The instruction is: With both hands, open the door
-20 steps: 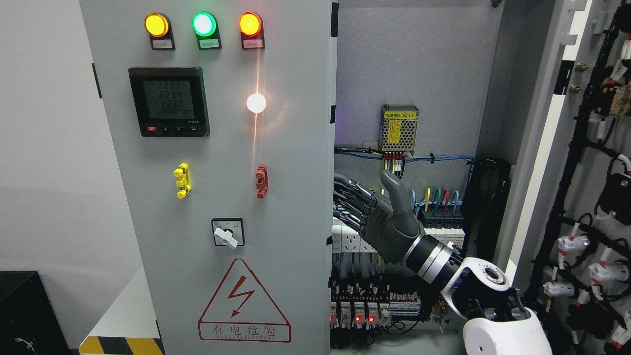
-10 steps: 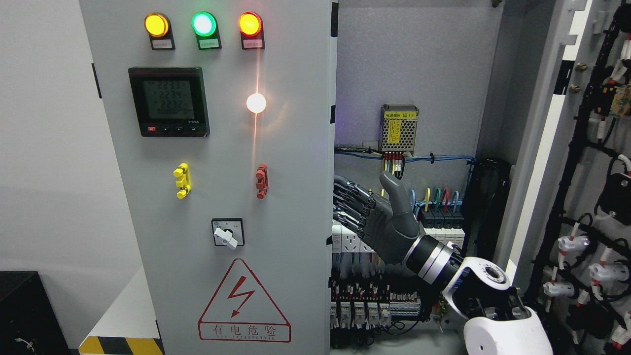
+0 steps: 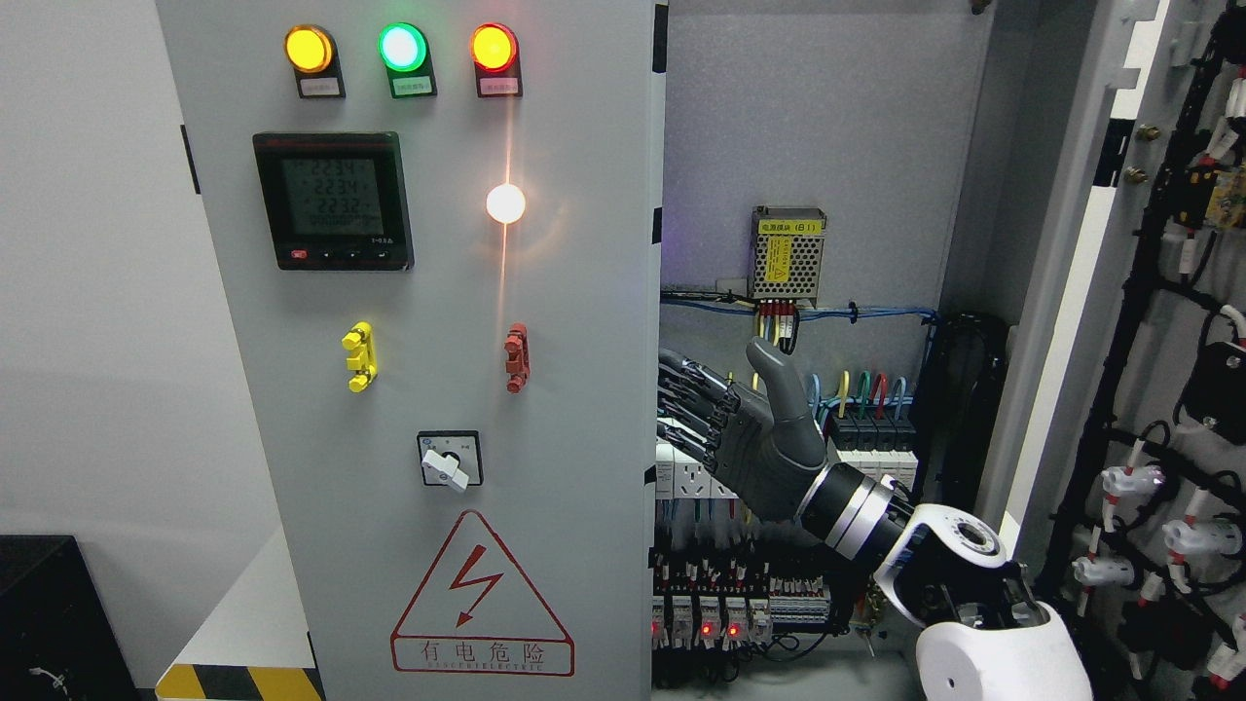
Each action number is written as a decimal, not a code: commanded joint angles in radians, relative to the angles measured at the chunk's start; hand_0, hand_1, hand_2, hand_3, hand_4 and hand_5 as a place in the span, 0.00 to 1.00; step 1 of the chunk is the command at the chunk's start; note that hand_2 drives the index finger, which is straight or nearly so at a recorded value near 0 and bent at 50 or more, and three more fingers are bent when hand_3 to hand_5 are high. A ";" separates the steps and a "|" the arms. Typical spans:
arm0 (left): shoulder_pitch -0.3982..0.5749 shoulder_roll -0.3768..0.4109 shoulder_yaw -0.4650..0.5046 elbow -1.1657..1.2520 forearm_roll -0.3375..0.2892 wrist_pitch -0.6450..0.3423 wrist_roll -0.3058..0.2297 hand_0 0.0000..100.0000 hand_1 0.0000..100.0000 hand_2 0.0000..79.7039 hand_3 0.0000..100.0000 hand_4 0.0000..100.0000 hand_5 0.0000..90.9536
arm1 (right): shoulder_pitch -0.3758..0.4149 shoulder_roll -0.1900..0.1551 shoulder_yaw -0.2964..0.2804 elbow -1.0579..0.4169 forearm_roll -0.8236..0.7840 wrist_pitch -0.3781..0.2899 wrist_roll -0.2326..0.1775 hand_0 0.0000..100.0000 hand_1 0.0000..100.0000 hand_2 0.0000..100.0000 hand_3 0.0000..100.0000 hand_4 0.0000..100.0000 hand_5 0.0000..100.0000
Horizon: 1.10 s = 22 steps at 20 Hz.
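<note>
- The left door [image 3: 428, 370] of the cabinet fills the middle of the view, a tall grey steel panel that looks shut or nearly so; three lamps [image 3: 402, 47] glow along its top, yellow, green and orange, with a black meter [image 3: 333, 201] below them.
- Lower on that door sit a yellow clip [image 3: 359, 356] and a red clip [image 3: 517, 357], then a small rotary switch [image 3: 450, 460], then a red warning triangle [image 3: 482, 596] near the bottom; none of these reads to me as a proper pull handle.
- Just right of the door's free edge the right hand [image 3: 754, 438] reaches into the open bay, arm coming up from the lower right; its fingers [image 3: 693, 404] are stretched out flat toward the door's edge and the thumb stands up; it holds nothing, and whether the fingertips touch the edge I cannot tell.
- Behind the hand, further right of the door, a power supply [image 3: 789, 255] hangs over coloured wiring and rows of breakers [image 3: 715, 608]; the right door [image 3: 1158, 321] stands swung wide, cables on its inner face.
- I'd judge the left door stiff, fairly heavy with its fittings, smooth-painted and slippery; the free vertical edge is the place to hook fingers, away from the wiring.
- The left hand is nowhere in sight.
</note>
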 commanded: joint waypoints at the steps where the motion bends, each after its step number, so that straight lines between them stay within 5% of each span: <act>1: 0.000 0.002 0.001 0.000 0.000 0.000 0.000 0.00 0.00 0.00 0.00 0.00 0.00 | -0.004 0.000 0.001 0.001 -0.008 0.000 0.021 0.00 0.00 0.00 0.00 0.00 0.00; 22: -0.003 -0.002 -0.002 0.000 0.000 0.000 0.000 0.00 0.00 0.00 0.00 0.00 0.00 | -0.011 -0.002 0.001 -0.001 -0.020 0.000 0.058 0.00 0.00 0.00 0.00 0.00 0.00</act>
